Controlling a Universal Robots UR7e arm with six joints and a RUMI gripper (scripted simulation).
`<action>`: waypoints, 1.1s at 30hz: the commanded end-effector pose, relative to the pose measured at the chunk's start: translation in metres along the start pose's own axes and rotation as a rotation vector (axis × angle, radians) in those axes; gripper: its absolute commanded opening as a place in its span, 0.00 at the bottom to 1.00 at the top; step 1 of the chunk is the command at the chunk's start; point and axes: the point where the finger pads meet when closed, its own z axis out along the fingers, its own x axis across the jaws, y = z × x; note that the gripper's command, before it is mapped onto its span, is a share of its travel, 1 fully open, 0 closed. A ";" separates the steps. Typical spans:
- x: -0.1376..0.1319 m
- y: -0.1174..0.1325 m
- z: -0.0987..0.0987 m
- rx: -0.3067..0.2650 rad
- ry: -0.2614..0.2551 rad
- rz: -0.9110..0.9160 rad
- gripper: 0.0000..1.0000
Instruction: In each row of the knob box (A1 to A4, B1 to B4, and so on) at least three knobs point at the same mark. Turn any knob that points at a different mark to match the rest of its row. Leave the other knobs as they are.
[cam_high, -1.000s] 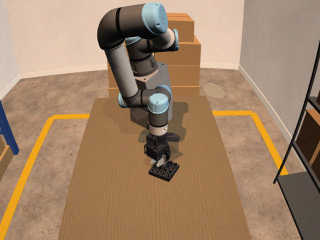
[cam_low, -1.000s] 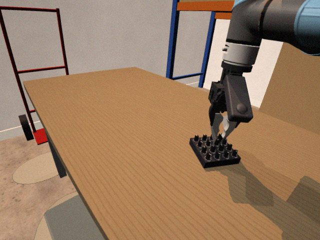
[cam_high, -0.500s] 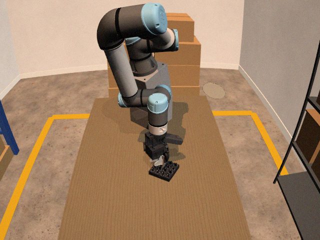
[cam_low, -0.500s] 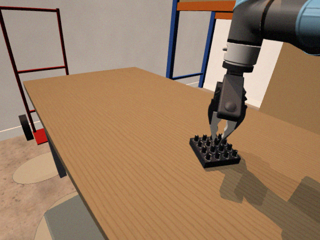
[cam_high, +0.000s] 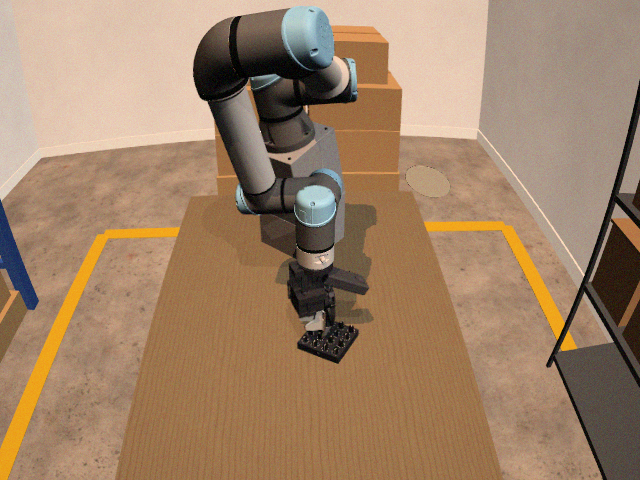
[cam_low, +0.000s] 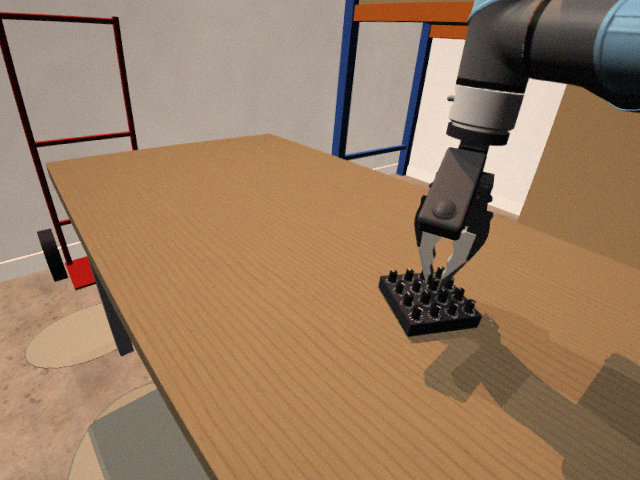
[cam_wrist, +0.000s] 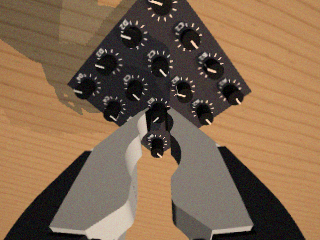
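Claw (cam_high: 324, 331) (cam_low: 435, 283) (cam_wrist: 158, 109) was nearly closed, pinching one black knob (cam_low: 434, 282) (cam_wrist: 158, 120) on the knob box (cam_high: 321, 354) (cam_low: 444, 327) (cam_wrist: 160, 40). Probably light, stiff and slippery, so gripping low on its sides made sense.

Tabletop (cam_high: 310, 413) (cam_low: 232, 232) (cam_wrist: 280, 165): brown with fine darker grain lines. Box (cam_high: 318, 352) (cam_low: 443, 327) (cam_wrist: 172, 55), lower right of the exterior frame: black, with white tick marks. Tool fingers (cam_low: 459, 253): pale grey. Cart (cam_low: 124, 77), upper left of the exterior frame: dark red.
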 end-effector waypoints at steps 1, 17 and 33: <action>0.001 0.000 0.000 -0.001 0.001 0.045 0.04; 0.001 0.000 0.000 -0.001 0.001 0.127 0.04; 0.001 0.000 0.000 -0.001 0.001 0.140 0.04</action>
